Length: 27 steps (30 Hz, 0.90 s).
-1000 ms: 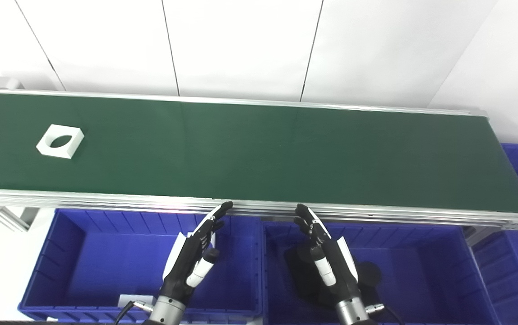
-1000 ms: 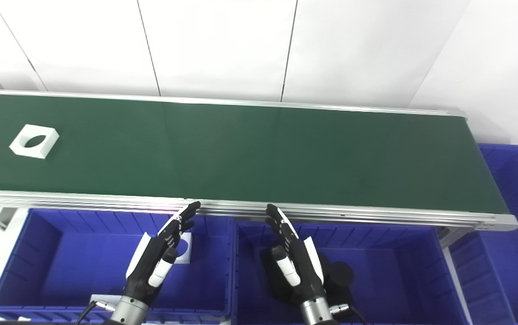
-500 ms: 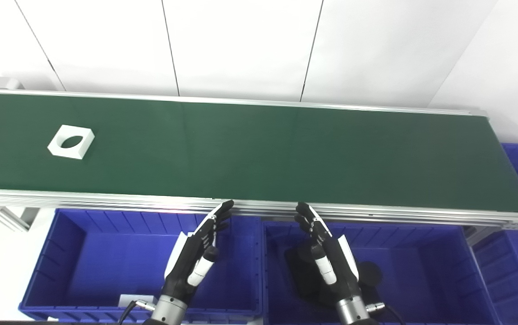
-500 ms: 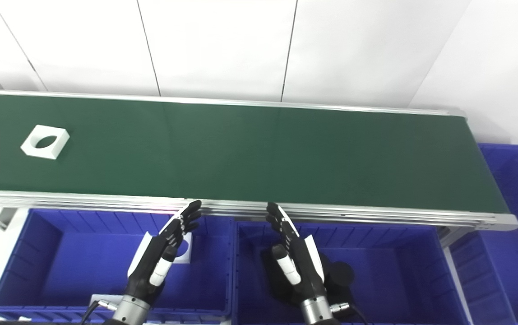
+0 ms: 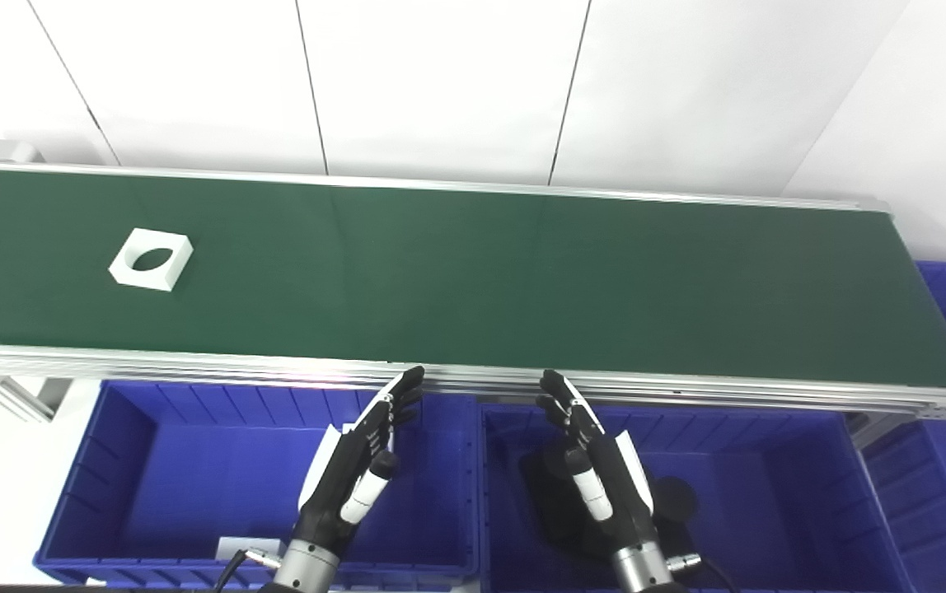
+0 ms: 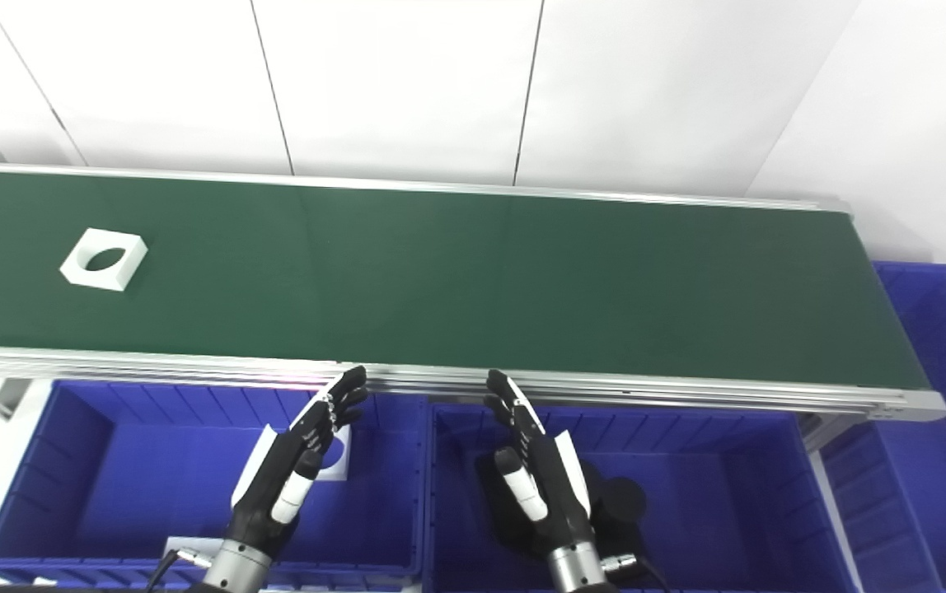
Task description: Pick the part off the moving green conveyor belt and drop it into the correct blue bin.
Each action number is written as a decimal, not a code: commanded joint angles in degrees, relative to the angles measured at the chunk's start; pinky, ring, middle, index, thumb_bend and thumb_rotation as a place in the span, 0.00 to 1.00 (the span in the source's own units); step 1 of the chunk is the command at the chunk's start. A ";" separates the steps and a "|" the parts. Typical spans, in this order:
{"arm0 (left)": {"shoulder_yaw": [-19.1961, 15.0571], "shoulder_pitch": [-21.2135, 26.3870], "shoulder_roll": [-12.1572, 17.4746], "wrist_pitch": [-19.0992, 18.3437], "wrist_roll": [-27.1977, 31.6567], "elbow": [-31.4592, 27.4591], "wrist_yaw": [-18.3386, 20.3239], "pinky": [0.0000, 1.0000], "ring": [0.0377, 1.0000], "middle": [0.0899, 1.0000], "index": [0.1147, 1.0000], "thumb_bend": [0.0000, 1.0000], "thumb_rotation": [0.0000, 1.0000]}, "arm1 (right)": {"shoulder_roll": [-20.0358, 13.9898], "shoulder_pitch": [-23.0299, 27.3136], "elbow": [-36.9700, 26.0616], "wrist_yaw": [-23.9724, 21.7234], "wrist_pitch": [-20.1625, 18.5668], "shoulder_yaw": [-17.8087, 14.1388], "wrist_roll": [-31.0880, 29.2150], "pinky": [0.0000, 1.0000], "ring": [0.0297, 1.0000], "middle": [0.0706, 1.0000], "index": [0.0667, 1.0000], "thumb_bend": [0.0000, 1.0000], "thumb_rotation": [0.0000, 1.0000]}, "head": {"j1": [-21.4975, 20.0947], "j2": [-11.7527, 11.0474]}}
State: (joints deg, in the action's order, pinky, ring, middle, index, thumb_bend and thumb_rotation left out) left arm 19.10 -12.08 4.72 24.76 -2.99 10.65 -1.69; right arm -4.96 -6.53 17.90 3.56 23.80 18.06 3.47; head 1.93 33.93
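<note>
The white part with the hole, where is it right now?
The white part lies on the green belt toward its left end, well left of both hands and beyond the left blue bin.

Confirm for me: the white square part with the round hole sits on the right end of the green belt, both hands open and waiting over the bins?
Not quite: the white square part sits toward the belt's left end, as the left eye view shows. Left hand and right hand are open over the bins.

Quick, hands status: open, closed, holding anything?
Left hand: open, holds nothing, over the left blue bin.
Right hand: open, holds nothing, over the middle blue bin.
</note>
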 commanded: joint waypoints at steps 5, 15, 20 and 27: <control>-0.04 1.48 -1.57 2.16 0.42 0.97 0.91 0.88 0.91 0.93 0.88 0.83 0.99 | -0.34 1.22 0.05 -1.07 3.12 -0.91 -1.54 0.92 0.90 0.93 0.94 0.82 1.00 | 2.78 -1.50; 0.72 2.89 -2.87 2.17 -1.09 4.86 -1.10 0.84 0.90 0.91 0.86 0.88 0.99 | -0.02 1.51 2.83 -5.12 3.12 -3.78 -2.78 0.95 0.93 0.95 0.96 0.80 1.00 | 6.12 -6.63; 1.22 3.68 -2.80 2.17 -1.30 6.18 -2.39 0.83 0.89 0.90 0.85 0.88 0.98 | 0.46 2.00 3.99 -6.51 3.13 -4.87 -3.21 0.94 0.93 0.94 0.95 0.80 1.00 | 6.18 -7.56; 1.73 4.27 -2.66 2.17 -1.27 6.79 -3.40 0.82 0.89 0.90 0.84 0.89 0.97 | 0.82 2.45 4.90 -7.59 3.13 -5.80 -3.11 0.93 0.92 0.94 0.95 0.81 1.00 | 6.47 -7.90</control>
State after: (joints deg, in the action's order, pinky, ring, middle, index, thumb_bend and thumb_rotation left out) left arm 20.49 -8.71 2.34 24.78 -4.08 18.11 -4.32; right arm -4.49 -5.04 23.82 -3.55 23.88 12.68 0.81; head 8.35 26.02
